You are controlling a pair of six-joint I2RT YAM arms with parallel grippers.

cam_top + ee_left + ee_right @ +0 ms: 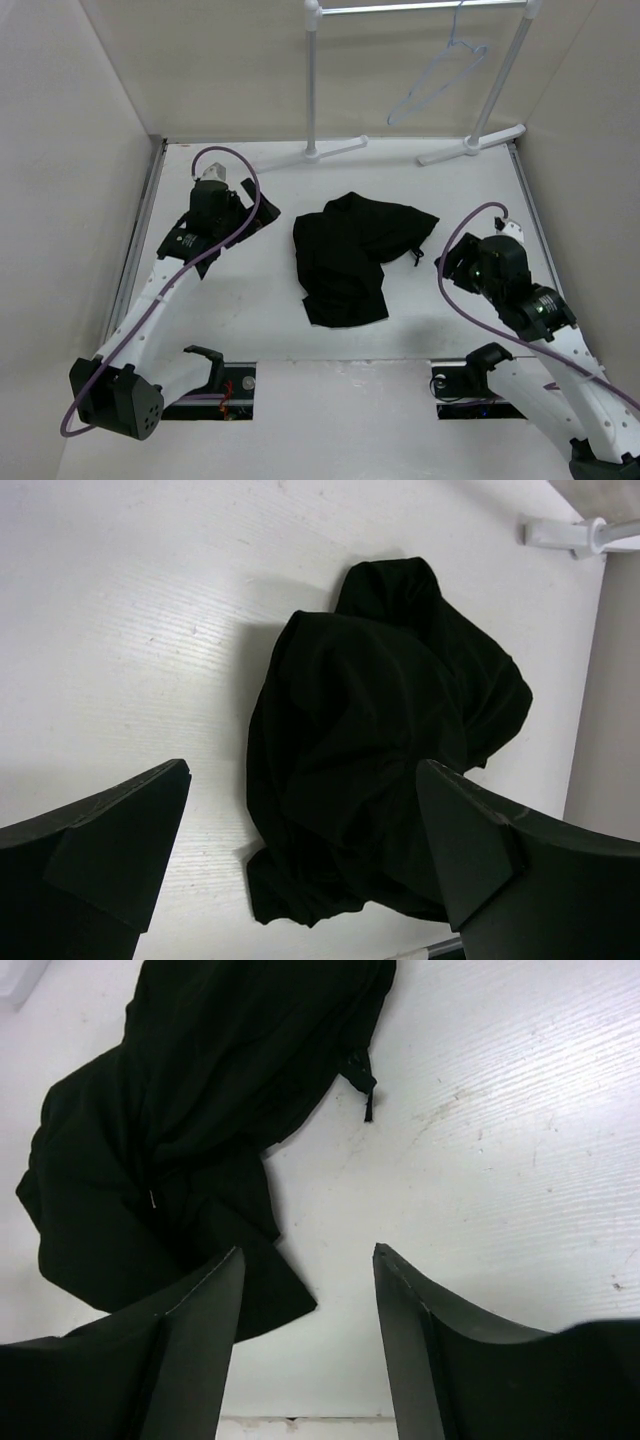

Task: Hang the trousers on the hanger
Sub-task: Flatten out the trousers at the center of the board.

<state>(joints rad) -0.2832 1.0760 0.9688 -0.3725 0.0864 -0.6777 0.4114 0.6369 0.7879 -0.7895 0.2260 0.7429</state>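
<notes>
The black trousers (350, 255) lie crumpled in a heap on the middle of the white table; they also show in the left wrist view (380, 740) and the right wrist view (190, 1130). The pale wire hanger (440, 75) hangs by its hook from the rack's top bar at the back right. My left gripper (258, 212) is open and empty, left of the trousers, its jaws wide apart (305, 825). My right gripper (447, 262) is open and empty, right of the trousers, above bare table (307, 1290).
A white tubular garment rack (313, 85) stands at the back, its feet (470, 145) resting on the table's far edge. White walls enclose the table on the left, right and back. Two openings sit at the arm bases along the near edge.
</notes>
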